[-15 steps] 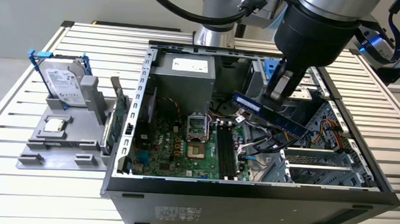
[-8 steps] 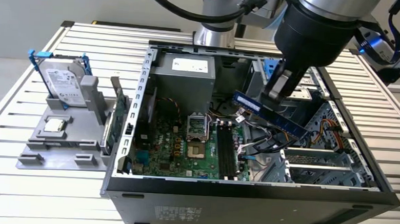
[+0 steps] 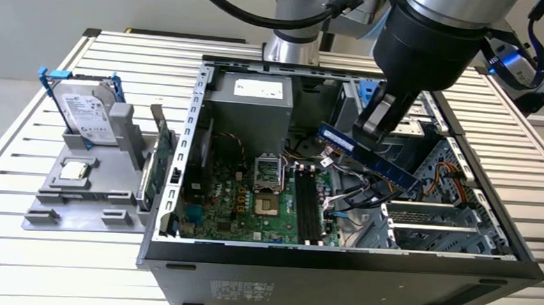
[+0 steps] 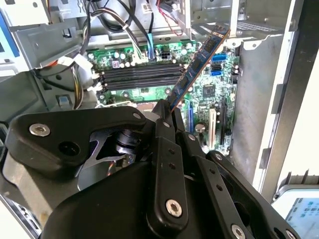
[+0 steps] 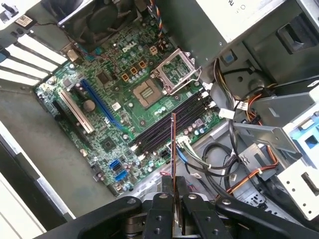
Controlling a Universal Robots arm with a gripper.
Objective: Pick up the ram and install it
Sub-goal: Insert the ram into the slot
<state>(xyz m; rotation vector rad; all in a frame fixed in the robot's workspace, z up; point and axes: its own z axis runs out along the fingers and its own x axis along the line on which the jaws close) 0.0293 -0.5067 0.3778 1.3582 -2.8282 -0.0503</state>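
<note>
Slatted table (image 3: 119, 50) carries open computer case (image 3: 340, 278). Pincer (image 3: 377, 125) clamped on ram (image 3: 365, 154), held slanted in air above memory slots (image 3: 308, 203). Risk: stick askew to slots, jams; may snag loose cables (image 5: 197, 158) beside slot ends.

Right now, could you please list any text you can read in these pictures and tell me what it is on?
"DELL" on the motherboard can be quoted.
Label on the hard drive: too small to read.
Sticker on the power supply: too small to read.
Sticker on the ram: too small to read.
Print on the case side: too small to read.
</note>
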